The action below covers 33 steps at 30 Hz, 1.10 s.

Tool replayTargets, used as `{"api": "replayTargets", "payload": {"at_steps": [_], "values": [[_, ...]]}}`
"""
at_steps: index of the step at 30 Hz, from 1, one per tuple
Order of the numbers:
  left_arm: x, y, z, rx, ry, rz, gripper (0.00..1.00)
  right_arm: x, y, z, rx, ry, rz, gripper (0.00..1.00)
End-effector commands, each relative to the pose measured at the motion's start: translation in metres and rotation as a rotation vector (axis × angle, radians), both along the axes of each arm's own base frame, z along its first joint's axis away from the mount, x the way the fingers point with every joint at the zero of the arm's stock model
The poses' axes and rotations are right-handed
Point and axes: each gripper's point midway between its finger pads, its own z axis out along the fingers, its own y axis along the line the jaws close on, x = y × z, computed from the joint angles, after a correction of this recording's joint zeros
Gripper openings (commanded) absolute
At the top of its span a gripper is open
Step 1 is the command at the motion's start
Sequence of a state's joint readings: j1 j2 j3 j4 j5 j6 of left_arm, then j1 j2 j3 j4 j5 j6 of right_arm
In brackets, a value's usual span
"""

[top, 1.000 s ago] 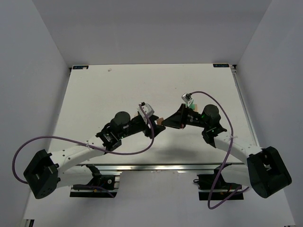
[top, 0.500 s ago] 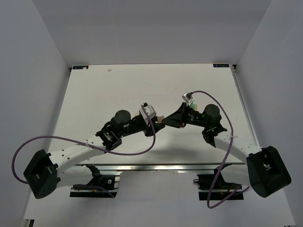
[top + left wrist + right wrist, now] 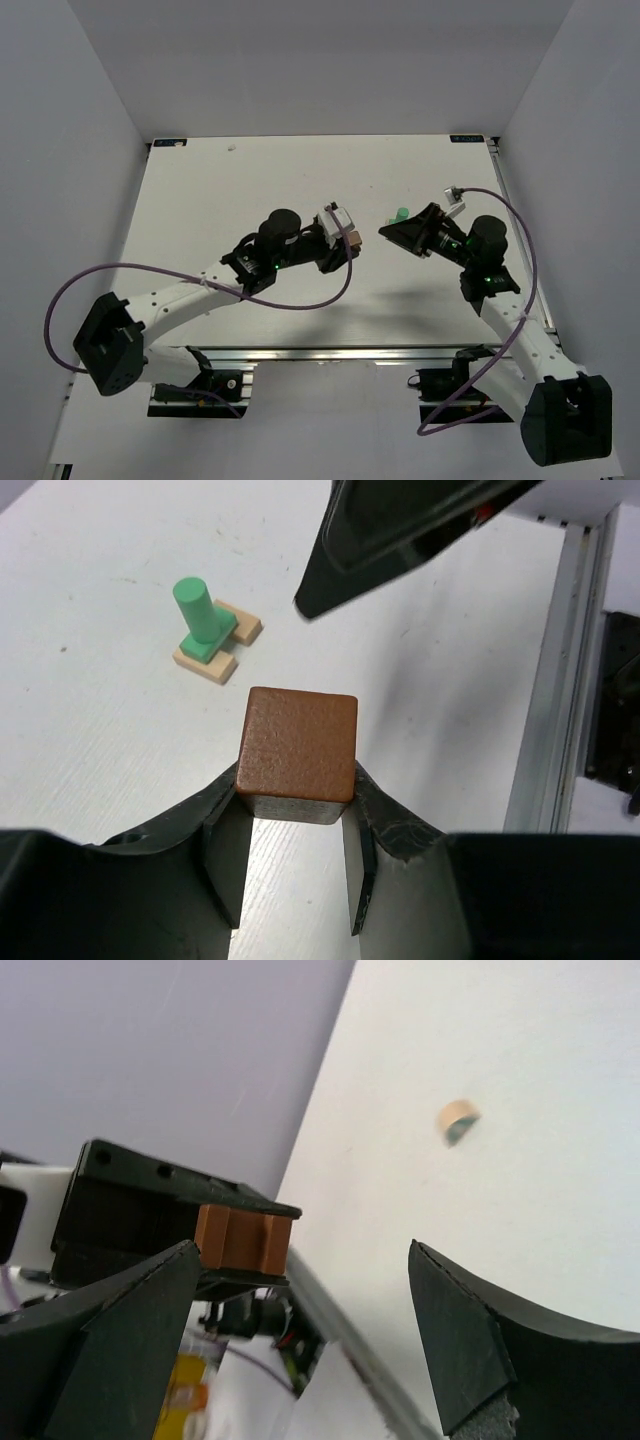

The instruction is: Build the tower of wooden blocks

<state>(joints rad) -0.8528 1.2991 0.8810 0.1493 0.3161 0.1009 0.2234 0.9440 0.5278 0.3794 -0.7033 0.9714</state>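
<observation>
The dark brown block [image 3: 300, 742] is held up off the table [image 3: 90, 720], pinched from both sides between the fingers of the left gripper [image 3: 297, 785]. Its squarish face is turned to the wrist camera, with no long axis I can make out. The started tower [image 3: 205, 630], an upright green peg on a green tile over tan pieces, stands on the table ahead of those fingers, up and left in the wrist view, well apart from the block. From above, it sits just beside the right gripper [image 3: 392, 228], whose fingers are spread wide around nothing. I'd judge the left arm must carry the block over, with the right gripper's tip crowding the approach.
</observation>
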Motion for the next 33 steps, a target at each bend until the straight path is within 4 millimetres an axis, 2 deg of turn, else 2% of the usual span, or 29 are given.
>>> {"api": "replayTargets", "payload": {"at_steps": [1, 3, 5, 6, 7, 8, 9, 11, 12, 13, 14, 15, 16, 17, 19, 20, 21, 22, 23, 25, 26, 28, 30, 33], "values": [[0.014, -0.005, -0.002, 0.083, -0.028, 0.002, 0.03, 0.009, -0.025, 0.0, -0.044, -0.008, -0.062, 0.89], [0.017, -0.006, -0.03, 0.189, -0.003, -0.024, 0.03, 0.013, -0.039, -0.001, -0.047, -0.004, -0.09, 0.89], [0.027, -0.007, -0.033, 0.243, -0.011, -0.007, 0.02, 0.015, -0.05, -0.004, -0.068, -0.005, -0.125, 0.89], [0.031, -0.01, -0.045, 0.28, 0.002, -0.015, 0.01, 0.022, -0.063, -0.005, -0.081, -0.009, -0.179, 0.89], [0.032, -0.011, -0.049, 0.306, -0.003, -0.032, 0.01, 0.023, -0.069, -0.005, -0.096, -0.014, -0.201, 0.89], [0.033, -0.012, -0.048, 0.349, -0.03, -0.072, 0.01, 0.024, -0.075, -0.005, -0.128, -0.023, -0.23, 0.89], [0.032, -0.015, -0.061, 0.391, -0.019, -0.109, 0.01, 0.027, -0.085, -0.003, -0.144, -0.031, -0.266, 0.89], [0.035, -0.015, -0.074, 0.458, -0.038, -0.151, 0.01, 0.027, -0.094, 0.003, -0.18, -0.06, -0.304, 0.89], [0.043, -0.02, -0.07, 0.465, -0.059, -0.145, 0.02, 0.027, -0.1, 0.004, -0.192, -0.067, -0.326, 0.89], [0.049, -0.023, -0.087, 0.509, -0.043, -0.151, 0.02, 0.028, -0.103, 0.006, -0.207, -0.077, -0.344, 0.89], [0.051, -0.023, -0.096, 0.551, -0.047, -0.173, 0.02, 0.027, -0.109, 0.009, -0.224, -0.084, -0.374, 0.89], [0.06, -0.031, -0.089, 0.554, -0.072, -0.181, 0.02, 0.026, -0.111, 0.008, -0.245, -0.096, -0.376, 0.89], [0.063, -0.033, -0.11, 0.6, -0.046, -0.201, 0.02, 0.025, -0.112, 0.01, -0.253, -0.105, -0.381, 0.89], [0.065, -0.032, -0.117, 0.636, -0.046, -0.223, 0.02, 0.023, -0.113, 0.013, -0.261, -0.112, -0.384, 0.89], [0.075, -0.038, -0.117, 0.665, -0.064, -0.238, 0.01, 0.022, -0.115, 0.013, -0.287, -0.126, -0.383, 0.89], [0.078, -0.038, -0.135, 0.708, -0.057, -0.26, 0.01, 0.021, -0.117, 0.014, -0.294, -0.13, -0.391, 0.89], [0.083, -0.038, -0.139, 0.733, -0.059, -0.26, 0.01, 0.021, -0.118, 0.014, -0.304, -0.129, -0.392, 0.89], [0.091, -0.045, -0.134, 0.736, -0.078, -0.257, 0.01, 0.021, -0.12, 0.013, -0.318, -0.132, -0.398, 0.89], [0.091, -0.04, -0.153, 0.792, -0.051, -0.275, 0.02, 0.021, -0.122, 0.013, -0.327, -0.134, -0.412, 0.89], [0.102, -0.037, -0.159, 0.847, -0.058, -0.25, 0.02, 0.021, -0.126, 0.011, -0.351, -0.134, -0.43, 0.89], [0.104, -0.036, -0.172, 0.88, -0.048, -0.256, 0.02, 0.022, -0.128, 0.011, -0.358, -0.136, -0.438, 0.89], [0.107, -0.035, -0.172, 0.909, -0.041, -0.261, 0.02, 0.022, -0.13, 0.01, -0.371, -0.144, -0.446, 0.89], [0.107, -0.034, -0.18, 0.935, -0.031, -0.276, 0.09, 0.023, -0.132, 0.01, -0.377, -0.145, -0.455, 0.89], [0.106, -0.032, -0.183, 0.959, -0.03, -0.29, 0.24, 0.024, -0.134, 0.008, -0.389, -0.145, -0.462, 0.89]]}}
